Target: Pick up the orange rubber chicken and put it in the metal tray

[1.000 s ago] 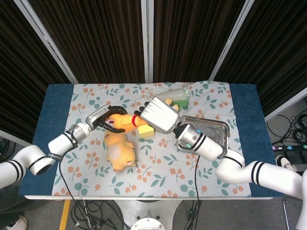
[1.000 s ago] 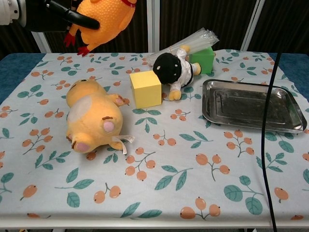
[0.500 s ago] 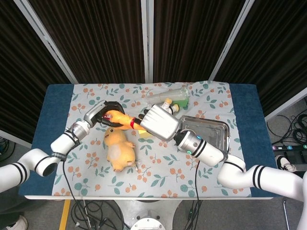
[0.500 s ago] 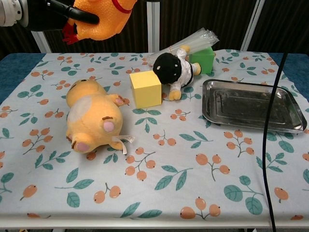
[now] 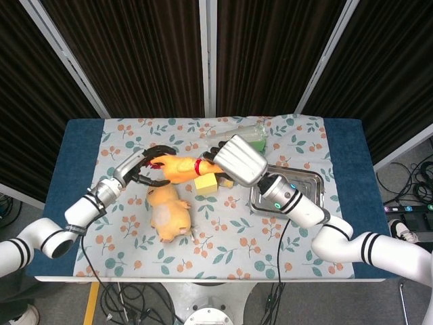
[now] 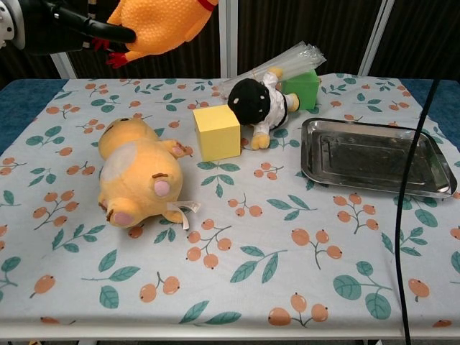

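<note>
Since the earlier frame the right hand (image 5: 237,159) has slid rightward with the chicken's (image 5: 179,168) neck end, and the left hand's (image 5: 145,169) fingers have loosened and spread around the tail end. Right fingers (image 5: 214,153) are curled onto the chicken near its red collar; whether they fully grip it I cannot tell. Left fingers (image 6: 100,27) lie apart beside its feet, touching or just off. Chicken hangs level above the table (image 6: 287,244), over the plush (image 6: 140,176) and yellow block (image 6: 216,132), well apart from the tray (image 6: 434,162).
</note>
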Motion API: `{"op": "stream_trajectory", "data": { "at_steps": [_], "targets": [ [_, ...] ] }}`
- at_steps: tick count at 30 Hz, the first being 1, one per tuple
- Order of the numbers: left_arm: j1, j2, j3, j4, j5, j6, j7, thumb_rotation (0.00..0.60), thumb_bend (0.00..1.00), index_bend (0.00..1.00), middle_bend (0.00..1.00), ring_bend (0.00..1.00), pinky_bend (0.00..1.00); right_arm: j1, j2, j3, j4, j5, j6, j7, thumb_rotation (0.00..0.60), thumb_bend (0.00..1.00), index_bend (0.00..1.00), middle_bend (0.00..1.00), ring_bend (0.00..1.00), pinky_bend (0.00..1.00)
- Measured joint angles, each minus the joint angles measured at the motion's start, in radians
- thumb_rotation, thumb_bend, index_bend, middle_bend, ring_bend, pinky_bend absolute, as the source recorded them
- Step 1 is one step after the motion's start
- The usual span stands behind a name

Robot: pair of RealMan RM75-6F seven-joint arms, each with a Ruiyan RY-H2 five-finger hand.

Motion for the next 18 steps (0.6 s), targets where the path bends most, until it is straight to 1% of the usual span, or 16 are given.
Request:
{"op": "stream_trajectory", "data": {
  "at_steps": [2, 5, 9, 14, 18],
  "targets": [
    [0.011, -0.004, 0.007, 0.014, 0.009, 0.020, 0.003, 0.600, 0.16, 0.21, 0.08, 0.11, 0.21, -0.014, -0.001, -0.004, 0.003, 0.002, 0.013, 0.028, 0.600, 0.35, 0.93, 0.77, 0.70, 0.95],
    [0.021, -0.007, 0.015, 0.023, 0.015, 0.032, 0.037, 0.600, 0.16, 0.21, 0.08, 0.11, 0.21, -0.050, 0.005, -0.014, 0.002, 0.003, 0.046, 0.083, 0.600, 0.35, 0.93, 0.77, 0.71, 0.95],
    [0.039, -0.004, 0.022, 0.028, 0.010, 0.053, 0.104, 0.600, 0.16, 0.21, 0.08, 0.11, 0.21, -0.124, 0.033, -0.033, -0.016, 0.011, 0.101, 0.172, 0.600, 0.35, 0.93, 0.77, 0.71, 0.95],
    [0.059, 0.002, 0.029, 0.036, -0.010, 0.070, 0.240, 0.600, 0.15, 0.21, 0.08, 0.11, 0.21, -0.218, 0.083, -0.068, -0.045, 0.028, 0.147, 0.305, 0.600, 0.35, 0.93, 0.77, 0.71, 0.95],
    [0.080, -0.002, 0.028, 0.037, -0.043, 0.095, 0.375, 0.600, 0.15, 0.21, 0.08, 0.11, 0.21, -0.296, 0.126, -0.109, -0.053, 0.057, 0.151, 0.460, 0.600, 0.35, 0.93, 0.77, 0.71, 0.95]
  ]
}}
